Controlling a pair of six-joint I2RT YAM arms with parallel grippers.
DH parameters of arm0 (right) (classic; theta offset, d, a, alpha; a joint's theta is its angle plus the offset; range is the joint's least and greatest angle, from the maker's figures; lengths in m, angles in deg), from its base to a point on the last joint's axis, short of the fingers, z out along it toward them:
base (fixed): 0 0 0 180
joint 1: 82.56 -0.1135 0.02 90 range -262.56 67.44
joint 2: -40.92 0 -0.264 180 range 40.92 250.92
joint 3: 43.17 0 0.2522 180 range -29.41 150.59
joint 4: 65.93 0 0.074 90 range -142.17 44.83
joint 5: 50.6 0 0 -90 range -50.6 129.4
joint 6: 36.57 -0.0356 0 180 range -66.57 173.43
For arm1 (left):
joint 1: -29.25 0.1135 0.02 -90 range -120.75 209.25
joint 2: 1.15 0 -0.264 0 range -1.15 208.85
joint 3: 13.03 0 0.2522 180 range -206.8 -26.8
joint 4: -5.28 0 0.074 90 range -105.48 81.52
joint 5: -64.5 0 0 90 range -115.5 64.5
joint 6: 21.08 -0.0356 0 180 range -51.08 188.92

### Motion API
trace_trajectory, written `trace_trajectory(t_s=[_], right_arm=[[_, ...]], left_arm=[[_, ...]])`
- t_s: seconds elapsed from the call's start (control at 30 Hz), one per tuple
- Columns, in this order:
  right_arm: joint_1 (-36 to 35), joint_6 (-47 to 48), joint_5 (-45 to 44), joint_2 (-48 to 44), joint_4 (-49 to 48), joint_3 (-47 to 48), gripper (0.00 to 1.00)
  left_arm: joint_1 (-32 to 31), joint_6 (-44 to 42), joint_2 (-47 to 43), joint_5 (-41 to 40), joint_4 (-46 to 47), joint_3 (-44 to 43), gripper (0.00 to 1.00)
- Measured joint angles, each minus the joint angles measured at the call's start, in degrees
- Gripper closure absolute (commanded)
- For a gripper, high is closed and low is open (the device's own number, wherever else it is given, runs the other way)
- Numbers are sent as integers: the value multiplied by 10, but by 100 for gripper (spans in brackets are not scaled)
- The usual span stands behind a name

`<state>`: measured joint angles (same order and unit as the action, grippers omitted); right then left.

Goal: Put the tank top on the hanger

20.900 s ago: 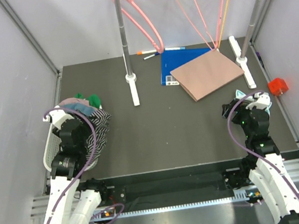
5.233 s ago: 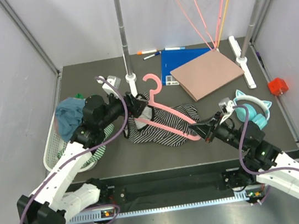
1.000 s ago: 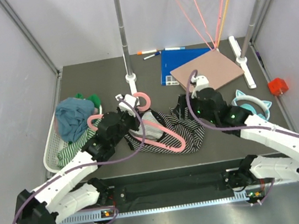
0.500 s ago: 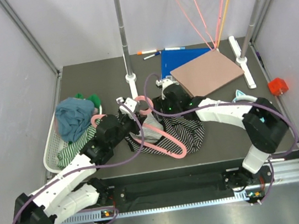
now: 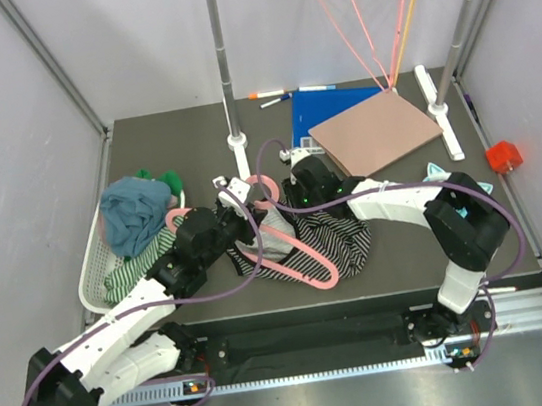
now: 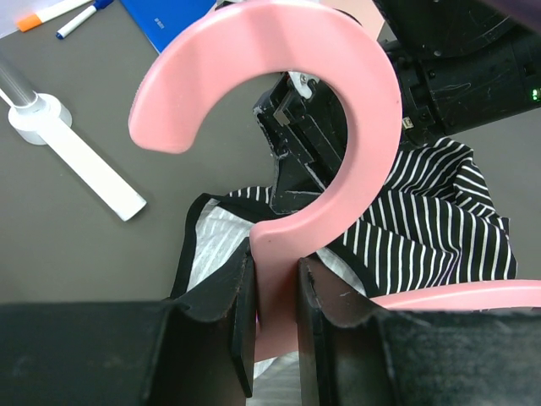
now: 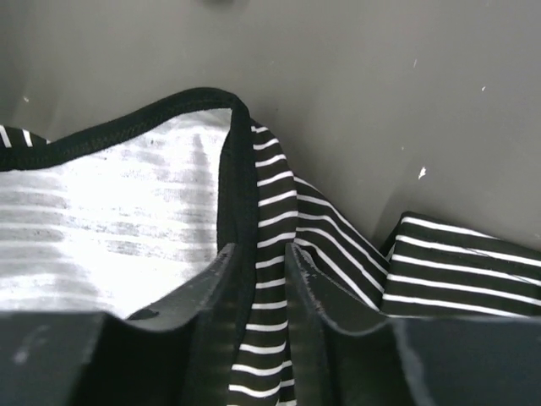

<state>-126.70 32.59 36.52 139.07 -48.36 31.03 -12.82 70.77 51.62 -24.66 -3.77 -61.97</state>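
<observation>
The pink hanger (image 5: 312, 264) lies tilted over the striped tank top (image 5: 345, 237) in the middle of the table. My left gripper (image 5: 243, 212) is shut on the hanger's neck just below the hook (image 6: 338, 93); in the left wrist view the pink neck fills the gap between the fingers of that gripper (image 6: 275, 292). My right gripper (image 5: 286, 192) reaches in from the right, close to the hook. In the right wrist view this gripper (image 7: 257, 269) is closing on the tank top's dark-edged strap (image 7: 235, 161), and striped cloth (image 7: 439, 271) bunches to the right.
A white basket (image 5: 93, 280) at the left holds a teal cloth (image 5: 134, 207) and a green-striped garment (image 5: 125, 269). Behind stand a rack post (image 5: 223, 68), a blue book (image 5: 311, 112), a brown board (image 5: 374, 134) and thin wire hangers (image 5: 359, 24). A red cube (image 5: 503, 156) sits at the right.
My right arm swung left to the hanger's hook, and its jaws are closing on the tank top's strap. The left gripper came from the basket, open, and took hold of the hanger.
</observation>
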Motion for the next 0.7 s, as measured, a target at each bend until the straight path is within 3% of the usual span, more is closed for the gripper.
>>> trace_trajectory(t_s=[0.33, 0.5, 0.7], right_arm=[[3, 2, 2, 28, 0, 0, 72], [4, 4, 2, 29, 2, 0, 100], [4, 6, 1, 28, 3, 0, 100]], left_arm=[[-2, 0, -2, 0, 0, 0, 100], [-3, 0, -3, 0, -1, 0, 100], [-4, 0, -8, -5, -4, 0, 100]])
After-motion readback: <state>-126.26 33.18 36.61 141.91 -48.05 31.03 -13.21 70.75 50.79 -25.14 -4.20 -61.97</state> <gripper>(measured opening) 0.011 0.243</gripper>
